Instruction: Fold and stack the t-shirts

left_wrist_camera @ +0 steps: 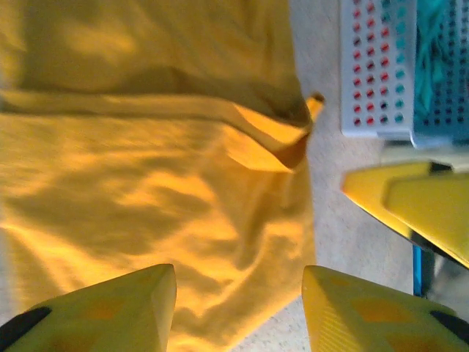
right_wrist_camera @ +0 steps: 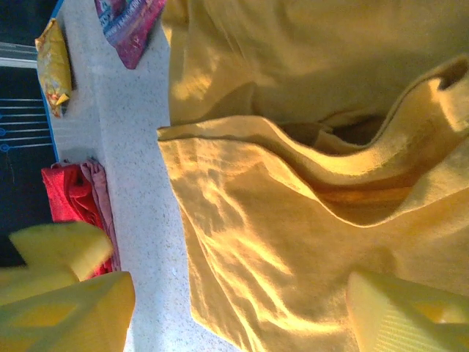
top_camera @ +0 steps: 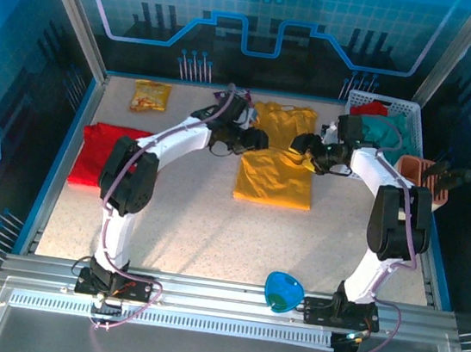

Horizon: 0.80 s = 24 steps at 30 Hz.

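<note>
Yellow t-shirt point(top_camera: 274, 179) lies partly folded at the counter's point(top_camera: 210, 233) far centre. Left tool point(top_camera: 256, 140) and right tool point(top_camera: 307, 148) hover over it, fingers spread, empty. Red t-shirt point(top_camera: 98, 154) lies at left edge.

mustard-yellow t-shirt point(top_camera: 274, 179), bright red t-shirt point(top_camera: 91, 153), white perforated basket point(top_camera: 393, 101), speckled beige table point(top_camera: 210, 233), yellow snack packet point(top_camera: 150, 95)

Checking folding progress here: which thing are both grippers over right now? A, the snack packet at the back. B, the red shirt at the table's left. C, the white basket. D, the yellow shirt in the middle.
D: seen from above, the left gripper and the right gripper both hang over the yellow shirt, and each wrist view has yellow cloth under open jaws.
</note>
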### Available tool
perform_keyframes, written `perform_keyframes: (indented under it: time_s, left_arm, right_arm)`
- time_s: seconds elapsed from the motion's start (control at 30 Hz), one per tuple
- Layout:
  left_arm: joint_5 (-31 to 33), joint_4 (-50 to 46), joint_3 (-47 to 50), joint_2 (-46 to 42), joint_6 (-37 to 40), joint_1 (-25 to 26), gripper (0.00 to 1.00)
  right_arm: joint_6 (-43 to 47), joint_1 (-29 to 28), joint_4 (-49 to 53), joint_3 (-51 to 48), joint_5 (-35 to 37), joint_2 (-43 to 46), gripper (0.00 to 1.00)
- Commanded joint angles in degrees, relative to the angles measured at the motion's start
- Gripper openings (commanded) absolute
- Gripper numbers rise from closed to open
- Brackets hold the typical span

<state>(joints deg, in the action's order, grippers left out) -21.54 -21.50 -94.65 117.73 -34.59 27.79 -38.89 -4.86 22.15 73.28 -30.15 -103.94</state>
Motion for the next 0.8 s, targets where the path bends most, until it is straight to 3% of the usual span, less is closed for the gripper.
perform_keyframes:
  time_s: [0.0, 0.13, 0.5, 0.63, 0.77]
  left_arm:
    - [-1.5, 2.3, 1.1, 4.0, -4.5, 1.2, 0.47]
    - [1.1, 3.2, 1.3, 8.0, -3.9, 1.5, 0.46]
    - [4.9, 0.1, 1.6, 11.1, -0.6, 0.3, 0.43]
    - [5.5, -2.1, 1.3, 9.5, 1.3, -0.1, 0.43]
    - [4.7, -3.0, 3.5, 4.8, 1.7, -0.8, 0.46]
  right_arm:
    - [-2.5, -0.8, -3.1, -1.2, -4.0, -3.6, 0.74]
    - [-4.5, -1.2, -5.3, 0.3, -6.2, -8.5, 0.73]
    - [-5.9, -0.2, -4.3, 14.1, -2.6, -18.7, 0.73]
    - [-7.5, 0.4, -6.1, 14.4, -3.9, -18.2, 0.74]
    - [-3.6, 0.5, 0.0, 13.7, -0.7, -15.1, 0.75]
